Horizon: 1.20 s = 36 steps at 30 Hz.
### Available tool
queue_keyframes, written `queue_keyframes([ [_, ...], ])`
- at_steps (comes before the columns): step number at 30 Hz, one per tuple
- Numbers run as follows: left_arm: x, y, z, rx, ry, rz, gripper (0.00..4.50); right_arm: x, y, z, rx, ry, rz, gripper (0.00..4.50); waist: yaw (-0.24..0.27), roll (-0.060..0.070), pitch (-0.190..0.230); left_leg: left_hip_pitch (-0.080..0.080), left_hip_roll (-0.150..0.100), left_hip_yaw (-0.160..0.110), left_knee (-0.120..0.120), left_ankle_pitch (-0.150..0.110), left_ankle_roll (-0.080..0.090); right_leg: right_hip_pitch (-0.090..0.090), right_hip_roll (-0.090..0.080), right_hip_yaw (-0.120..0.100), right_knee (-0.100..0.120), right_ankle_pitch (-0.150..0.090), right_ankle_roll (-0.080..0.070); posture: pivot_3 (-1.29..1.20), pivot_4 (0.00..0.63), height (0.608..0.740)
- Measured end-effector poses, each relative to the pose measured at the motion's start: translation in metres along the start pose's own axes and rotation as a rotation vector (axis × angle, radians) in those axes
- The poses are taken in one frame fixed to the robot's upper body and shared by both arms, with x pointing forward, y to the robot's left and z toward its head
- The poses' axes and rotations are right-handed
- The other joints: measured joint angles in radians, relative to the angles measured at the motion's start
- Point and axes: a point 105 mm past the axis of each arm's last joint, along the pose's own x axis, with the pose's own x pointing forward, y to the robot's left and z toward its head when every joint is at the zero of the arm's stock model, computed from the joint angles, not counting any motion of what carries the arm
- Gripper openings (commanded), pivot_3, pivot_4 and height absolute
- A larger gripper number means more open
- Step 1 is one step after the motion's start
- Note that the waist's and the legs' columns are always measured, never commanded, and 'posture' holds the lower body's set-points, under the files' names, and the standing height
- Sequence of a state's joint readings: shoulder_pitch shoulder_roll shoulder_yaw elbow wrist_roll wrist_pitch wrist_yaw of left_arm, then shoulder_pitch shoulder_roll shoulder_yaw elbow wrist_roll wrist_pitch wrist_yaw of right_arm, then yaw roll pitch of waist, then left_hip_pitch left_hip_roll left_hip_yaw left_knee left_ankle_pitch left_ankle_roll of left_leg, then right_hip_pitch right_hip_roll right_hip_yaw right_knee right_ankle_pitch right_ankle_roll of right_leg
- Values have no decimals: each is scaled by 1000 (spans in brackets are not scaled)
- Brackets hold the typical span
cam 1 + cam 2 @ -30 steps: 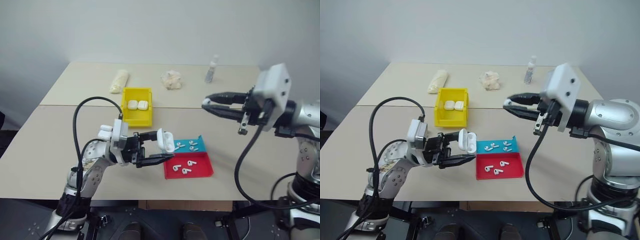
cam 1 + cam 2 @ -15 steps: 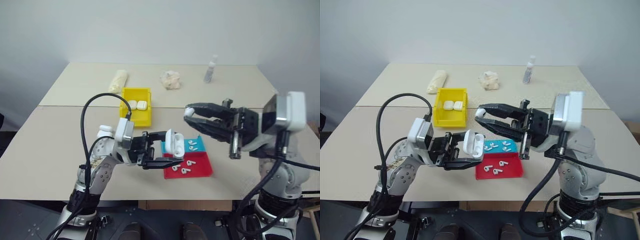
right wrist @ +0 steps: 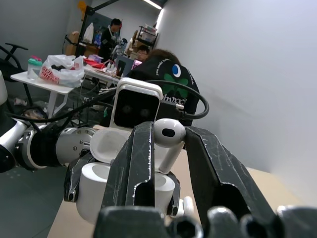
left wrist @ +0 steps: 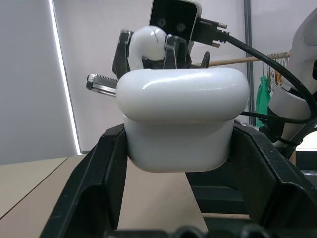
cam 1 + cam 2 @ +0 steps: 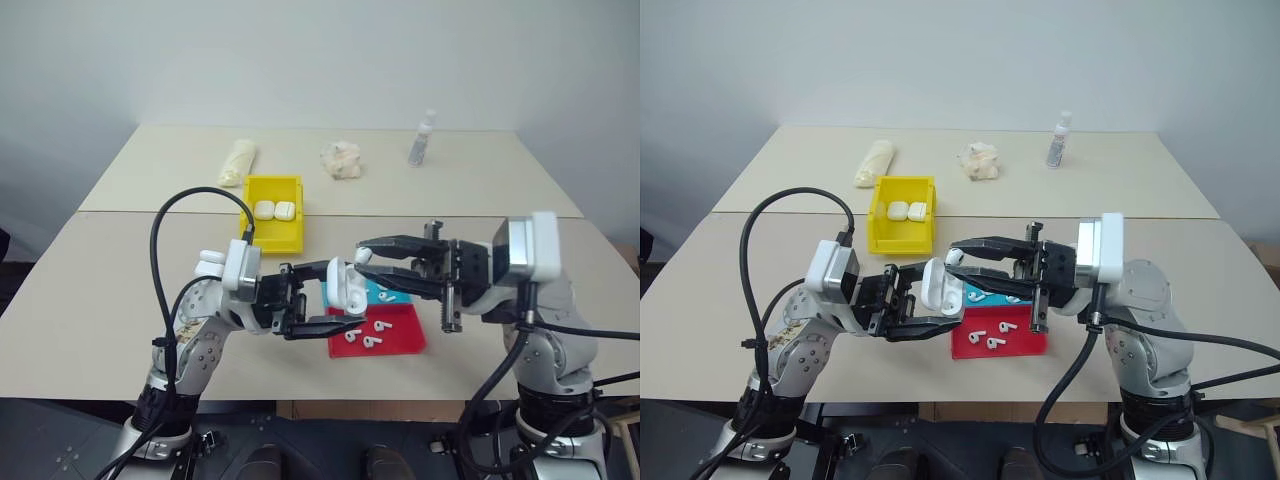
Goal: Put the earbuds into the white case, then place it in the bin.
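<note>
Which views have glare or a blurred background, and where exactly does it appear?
Left wrist view: a soft highlight lies on the white case, a bright vertical light strip glares behind it, and the room behind looks soft. Right wrist view: the earbud between the right gripper fingers is crisp, the people and clutter beyond less so. Eye views: even light, faint shadows under the red tray.

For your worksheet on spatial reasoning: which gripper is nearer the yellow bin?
Left. The left gripper holds the white case just in front of the yellow bin; the right gripper is farther right.
</note>
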State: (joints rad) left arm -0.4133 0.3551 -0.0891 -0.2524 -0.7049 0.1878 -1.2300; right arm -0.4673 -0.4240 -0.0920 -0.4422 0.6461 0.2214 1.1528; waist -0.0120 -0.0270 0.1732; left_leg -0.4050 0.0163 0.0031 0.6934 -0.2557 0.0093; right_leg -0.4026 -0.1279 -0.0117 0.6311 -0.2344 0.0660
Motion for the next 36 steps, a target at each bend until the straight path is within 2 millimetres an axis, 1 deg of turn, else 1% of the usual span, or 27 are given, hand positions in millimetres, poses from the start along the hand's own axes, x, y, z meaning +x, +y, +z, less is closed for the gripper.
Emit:
queue_keyframes([
  [6,0,-1,0,2,1,-6,2770,2,4,-6,5,38,26,1105,0,0,0,0,0,0,0,0,0,0,0,0,0,0,0,0,150,740],
  [15,-1,-1,-3,2,18,-5,2770,-2,4,-10,-20,77,27,1105,0,0,0,0,0,0,0,0,0,0,0,0,0,0,0,0,150,740],
  [19,-1,-1,-4,3,26,-7,2770,-3,4,-13,-23,92,28,1994,0,0,0,0,0,0,0,0,0,0,0,0,0,0,0,0,150,740],
  [20,-1,-1,-5,2,31,-10,2770,-4,4,-14,-24,97,28,2384,0,0,0,0,0,0,0,0,0,0,0,0,0,0,0,0,150,740],
  [21,-1,-1,-6,3,39,-10,2770,-4,4,-14,-26,100,32,2641,0,0,0,0,0,0,0,0,0,0,0,0,0,0,0,0,150,740],
  [22,-2,-1,-6,1,41,-9,2770,-4,5,-15,-29,103,36,3021,0,0,0,0,0,0,0,0,0,0,0,0,0,0,0,0,150,740],
  [23,-2,-1,-7,-1,43,-9,2770,-4,5,-15,-31,107,42,3241,0,0,0,0,0,0,0,0,0,0,0,0,0,0,0,0,150,740],
  [29,-7,0,-13,-19,63,8,2770,-10,12,-17,-26,142,98,3241,1,0,0,0,0,0,0,0,0,0,0,0,-1,0,0,0,150,740],
  [31,-13,3,-17,8,107,26,2770,-14,12,-17,-11,183,119,3241,1,0,0,0,0,0,0,0,0,0,0,0,0,0,0,0,150,740],
  [33,-28,7,-25,23,181,72,2770,-20,5,-14,0,251,126,3241,0,0,0,0,0,0,0,0,0,0,0,0,0,0,0,0,150,740],
  [35,-48,8,-33,26,264,115,2770,-29,-13,-11,-12,386,101,3241,-5,1,1,0,0,1,-1,0,0,-2,0,2,1,0,0,0,150,740],
  [36,-61,8,-37,21,303,144,2770,-35,-27,-8,-30,467,64,3241,-5,1,1,1,1,1,-1,0,0,-1,0,1,0,-1,-1,0,150,740],
])
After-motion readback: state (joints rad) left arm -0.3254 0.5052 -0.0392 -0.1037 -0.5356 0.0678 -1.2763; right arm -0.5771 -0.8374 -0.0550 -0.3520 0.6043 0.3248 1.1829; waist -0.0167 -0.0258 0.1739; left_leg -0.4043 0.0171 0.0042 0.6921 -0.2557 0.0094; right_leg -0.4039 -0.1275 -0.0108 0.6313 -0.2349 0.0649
